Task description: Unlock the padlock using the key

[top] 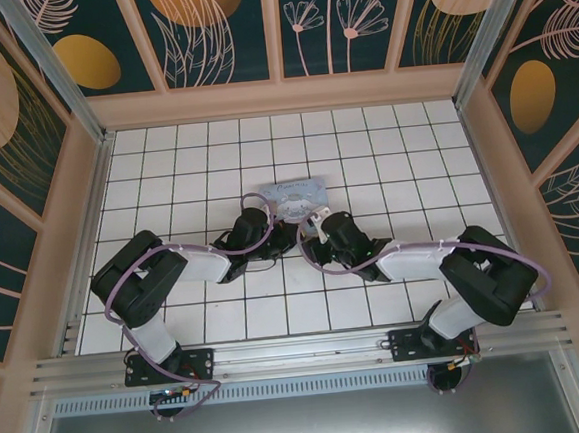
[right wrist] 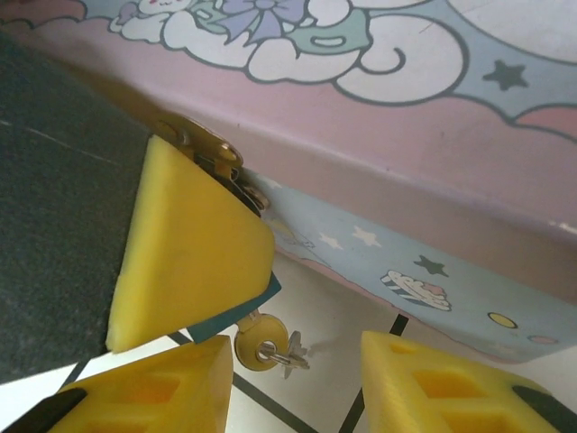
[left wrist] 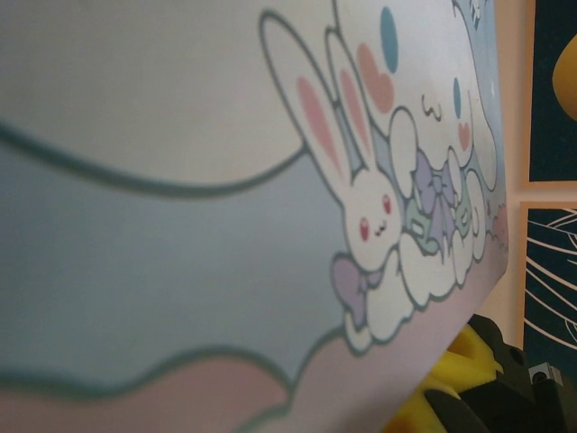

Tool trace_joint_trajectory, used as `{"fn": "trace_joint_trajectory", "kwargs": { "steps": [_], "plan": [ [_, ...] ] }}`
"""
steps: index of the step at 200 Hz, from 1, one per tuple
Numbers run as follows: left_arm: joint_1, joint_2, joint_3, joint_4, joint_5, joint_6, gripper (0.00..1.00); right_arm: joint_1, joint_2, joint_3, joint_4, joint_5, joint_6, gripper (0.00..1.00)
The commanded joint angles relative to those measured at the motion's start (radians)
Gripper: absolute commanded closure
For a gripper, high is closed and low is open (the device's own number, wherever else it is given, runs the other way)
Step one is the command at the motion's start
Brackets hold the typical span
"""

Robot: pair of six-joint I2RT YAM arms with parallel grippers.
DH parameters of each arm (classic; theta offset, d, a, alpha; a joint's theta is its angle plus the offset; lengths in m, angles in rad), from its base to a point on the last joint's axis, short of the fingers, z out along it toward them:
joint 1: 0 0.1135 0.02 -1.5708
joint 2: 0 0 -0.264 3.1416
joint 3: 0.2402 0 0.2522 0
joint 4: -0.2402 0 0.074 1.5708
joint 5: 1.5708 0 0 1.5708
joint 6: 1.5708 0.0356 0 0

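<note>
Key (right wrist: 275, 350) looks seated in the padlock (right wrist: 255, 304); the turn is not yet done.
Cartoon tin (top: 293, 194) sits mid-table. Left fingers (right wrist: 189, 253) are together, clamped on the padlock at the tin's hasp (right wrist: 203, 149). Right fingers (right wrist: 433, 383) are apart around the key, not gripping. Next, I'd guess: pinch key head, twist. Right wrist view gives lock and key; left wrist gives lid art; top gives both arms meeting at the tin.

i can read what looks like 'Cinnamoroll' on the lid, but no other words, numbers or brand names anywhere; the tin (right wrist: 424, 153) otherwise bears just cartoon rabbits, clouds, bows and stars.
</note>
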Motion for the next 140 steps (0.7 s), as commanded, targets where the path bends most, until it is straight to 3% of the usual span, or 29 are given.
{"fn": "trace_joint_trajectory", "kwargs": {
  "steps": [1,67,103,140],
  "plan": [
    [-0.004,0.003,0.015,0.012,0.033,0.012,1.00,0.008,0.021,0.041,-0.001,0.041,-0.025,0.59],
    [-0.003,-0.003,0.013,0.014,0.038,0.012,1.00,0.002,0.086,0.097,0.010,0.044,-0.033,0.64],
    [-0.004,-0.002,0.007,0.016,0.044,0.011,1.00,-0.023,0.090,0.132,0.024,0.023,-0.015,0.79],
    [-0.004,-0.006,-0.006,0.017,0.047,0.014,1.00,-0.065,0.068,0.143,0.049,-0.104,0.016,0.94]
  ]
}}
